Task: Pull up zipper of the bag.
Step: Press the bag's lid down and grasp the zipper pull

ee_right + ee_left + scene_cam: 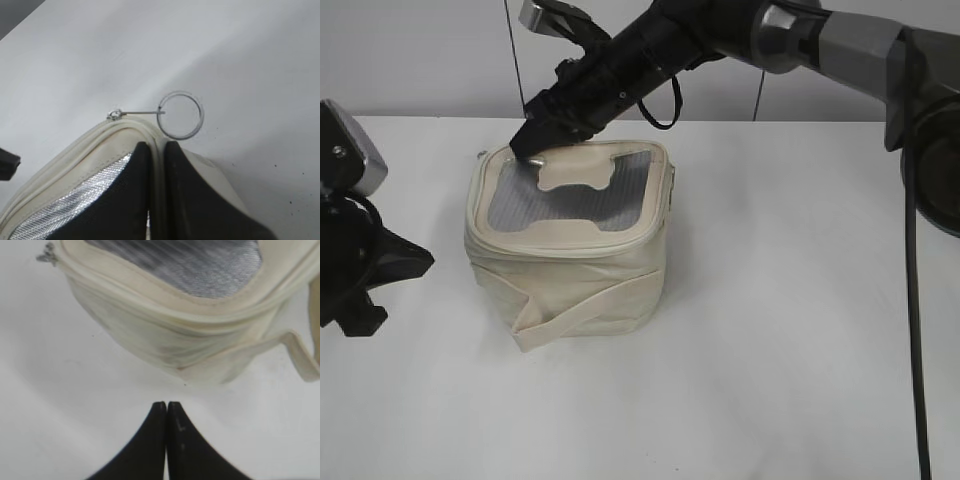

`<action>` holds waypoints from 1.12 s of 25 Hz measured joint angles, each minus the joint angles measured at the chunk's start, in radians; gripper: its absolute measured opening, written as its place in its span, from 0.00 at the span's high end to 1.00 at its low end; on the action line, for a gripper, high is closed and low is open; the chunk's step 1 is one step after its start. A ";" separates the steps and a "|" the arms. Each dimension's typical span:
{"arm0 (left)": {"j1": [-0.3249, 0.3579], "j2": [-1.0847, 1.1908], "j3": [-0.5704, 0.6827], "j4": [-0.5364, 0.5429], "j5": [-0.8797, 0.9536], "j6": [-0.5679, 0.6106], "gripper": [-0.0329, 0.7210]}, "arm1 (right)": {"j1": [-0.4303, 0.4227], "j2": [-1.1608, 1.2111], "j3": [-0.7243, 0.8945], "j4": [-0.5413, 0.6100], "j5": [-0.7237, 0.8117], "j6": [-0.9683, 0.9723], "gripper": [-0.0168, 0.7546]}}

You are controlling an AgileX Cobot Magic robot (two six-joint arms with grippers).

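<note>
The cream-white bag (570, 260) stands on the white table, its grey mesh top panel facing up. My right gripper (528, 143) is at the bag's back left corner. In the right wrist view its jaws (157, 145) are shut on the bag's cream top rim (75, 165). The zipper slider (114, 115) sits just past the fingertips, and its silver ring pull (180, 115) sticks out above the table, free of the jaws. My left gripper (166, 404) is shut and empty, a little to the left of the bag (175, 340). A slider (47, 254) shows at the top left corner there.
The wide cream strap (590, 305) hangs along the bag's front side and sticks out at its lower left. The left arm (360, 270) rests low at the table's left edge. The right arm's black cable (665, 110) loops above the bag's back edge.
</note>
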 joint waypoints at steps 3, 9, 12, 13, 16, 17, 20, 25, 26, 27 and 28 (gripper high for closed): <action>-0.013 -0.016 0.021 -0.044 -0.032 -0.003 0.96 | 0.000 0.000 0.000 0.000 -0.001 0.001 0.90; -0.002 0.023 -0.034 -0.118 -0.149 -0.004 0.63 | 0.000 0.000 0.000 0.000 -0.002 0.002 0.90; 0.013 0.111 -0.134 -0.118 -0.123 -0.004 0.44 | 0.000 0.000 0.000 0.000 -0.002 0.002 0.90; 0.019 0.143 -0.166 -0.116 -0.102 -0.004 0.42 | 0.000 0.000 0.000 0.000 -0.002 0.002 0.90; 0.023 0.259 -0.275 -0.091 -0.044 -0.004 0.39 | 0.000 0.000 0.000 0.000 -0.001 0.002 0.90; 0.023 0.292 -0.309 -0.083 -0.027 -0.004 0.39 | 0.000 0.000 0.000 0.000 0.000 0.002 0.90; 0.030 0.380 -0.389 -0.060 0.013 -0.003 0.39 | -0.002 0.000 0.000 -0.016 -0.006 0.002 0.90; 0.035 0.452 -0.463 -0.045 0.018 -0.003 0.39 | -0.009 0.000 -0.002 -0.031 -0.014 0.005 0.90; 0.035 0.469 -0.470 -0.045 0.006 -0.003 0.39 | -0.009 0.000 -0.002 -0.031 -0.014 0.005 0.90; 0.035 0.482 -0.476 -0.046 -0.005 -0.003 0.39 | -0.009 0.000 -0.003 -0.031 -0.013 0.005 0.90; 0.033 0.490 -0.478 -0.046 -0.025 -0.003 0.40 | -0.007 0.000 -0.003 -0.030 -0.013 0.005 0.90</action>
